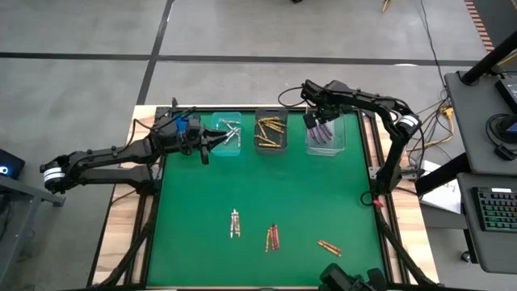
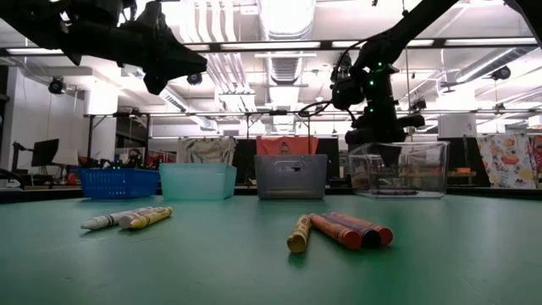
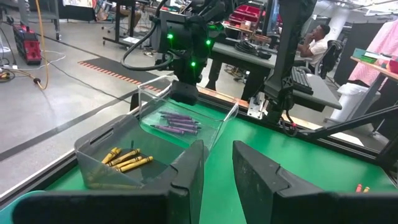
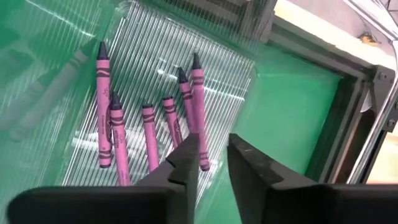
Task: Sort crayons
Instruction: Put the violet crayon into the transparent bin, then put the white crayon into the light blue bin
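Note:
Loose crayons lie on the green mat near the front: a silver-grey pair (image 1: pixel 235 224) with a yellow one, a mostly red group (image 1: pixel 273 238) and a gold-orange pair (image 1: pixel 329 247). Purple crayons (image 4: pixel 149 124) lie in the clear bin (image 1: pixel 325 134), gold ones (image 3: pixel 127 158) in the grey bin (image 1: pixel 271 132), silver ones in the teal bin (image 1: pixel 229 133). My left gripper (image 1: pixel 208 146) hovers open and empty beside the teal bin, raised high in the low view (image 2: pixel 161 68). My right gripper (image 1: pixel 313 121) hangs open and empty just above the clear bin; its fingers (image 4: pixel 186 158) point down at the purple crayons.
A blue basket (image 2: pixel 117 182) stands at the far left of the bin row along the table's far edge. The mat's middle (image 1: pixel 266 186) is bare. A person sits at a desk beyond the table (image 3: pixel 314 37). Another device shows at the near edge (image 1: pixel 351 279).

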You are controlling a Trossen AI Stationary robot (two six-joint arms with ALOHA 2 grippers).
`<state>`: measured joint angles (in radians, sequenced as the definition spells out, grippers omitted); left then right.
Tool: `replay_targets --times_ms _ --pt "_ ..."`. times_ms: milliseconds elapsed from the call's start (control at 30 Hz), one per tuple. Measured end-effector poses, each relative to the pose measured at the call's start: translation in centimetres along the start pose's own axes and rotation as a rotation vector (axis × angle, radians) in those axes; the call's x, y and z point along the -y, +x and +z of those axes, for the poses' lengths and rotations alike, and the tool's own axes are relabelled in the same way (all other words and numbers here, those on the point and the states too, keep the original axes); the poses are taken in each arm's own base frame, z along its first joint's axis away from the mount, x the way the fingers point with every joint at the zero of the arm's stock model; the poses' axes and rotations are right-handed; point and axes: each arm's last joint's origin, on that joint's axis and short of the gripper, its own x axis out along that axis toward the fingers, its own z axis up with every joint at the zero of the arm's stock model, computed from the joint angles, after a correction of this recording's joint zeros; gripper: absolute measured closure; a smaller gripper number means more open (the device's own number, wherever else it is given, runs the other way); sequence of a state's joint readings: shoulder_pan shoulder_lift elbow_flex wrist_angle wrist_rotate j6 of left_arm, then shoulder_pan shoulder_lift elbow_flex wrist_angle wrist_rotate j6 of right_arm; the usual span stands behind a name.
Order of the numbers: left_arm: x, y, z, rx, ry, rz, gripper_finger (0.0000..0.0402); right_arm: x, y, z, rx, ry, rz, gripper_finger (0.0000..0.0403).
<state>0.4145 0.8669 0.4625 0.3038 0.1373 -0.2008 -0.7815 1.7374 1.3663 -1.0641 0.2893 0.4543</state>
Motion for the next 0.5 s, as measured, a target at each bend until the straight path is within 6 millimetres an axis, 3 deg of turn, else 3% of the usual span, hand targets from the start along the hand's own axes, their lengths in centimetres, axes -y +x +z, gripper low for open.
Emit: replay_targets --times_ms 267,500 --pt "0.0 0.0 0.0 -0.001 -0.029 0.000 0.0334 0.1 -0.5 -0.1 0.013 -0.007 0.008 0.0287" --pt "0.0 0.0 0.0 -0.001 -0.100 0.000 0.0334 0.0 -3.8 -1.0 0.104 -0.045 0.061 0.0292"
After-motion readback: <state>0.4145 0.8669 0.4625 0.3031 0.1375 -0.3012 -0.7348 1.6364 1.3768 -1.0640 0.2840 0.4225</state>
